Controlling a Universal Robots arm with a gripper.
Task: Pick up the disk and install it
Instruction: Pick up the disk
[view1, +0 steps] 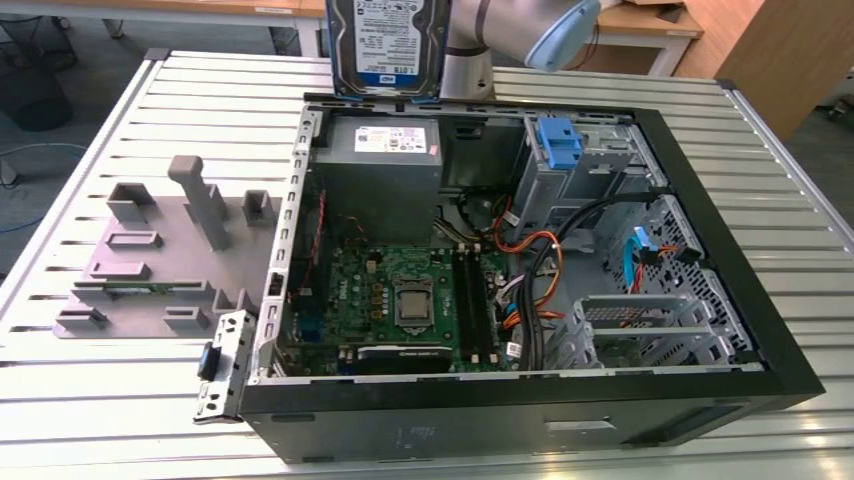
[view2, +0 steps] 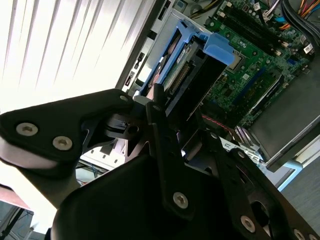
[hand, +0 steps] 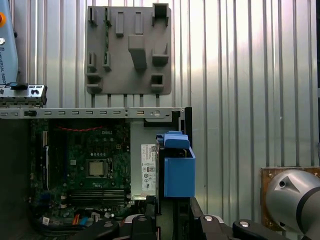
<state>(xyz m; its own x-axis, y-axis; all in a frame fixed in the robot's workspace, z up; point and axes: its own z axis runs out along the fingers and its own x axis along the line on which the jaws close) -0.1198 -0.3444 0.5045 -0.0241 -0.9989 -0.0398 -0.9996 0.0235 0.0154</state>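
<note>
An open computer case (view1: 534, 420) lies on the slatted table (view1: 107, 420), motherboard (view1: 400, 290) exposed. A grey fixture plate (view1: 174, 265) rests just beside it.

You're in a robotics lab or workshop: an open PC case (view1: 534, 415) lies on a slatted metal table (view1: 80, 400), a grey fixture plate (view1: 147, 260) sits beside it on the exterior view's left, a robot arm (view1: 534, 30) stands at the far edge, and wooden desks (view1: 654, 25) stand beyond.
</note>
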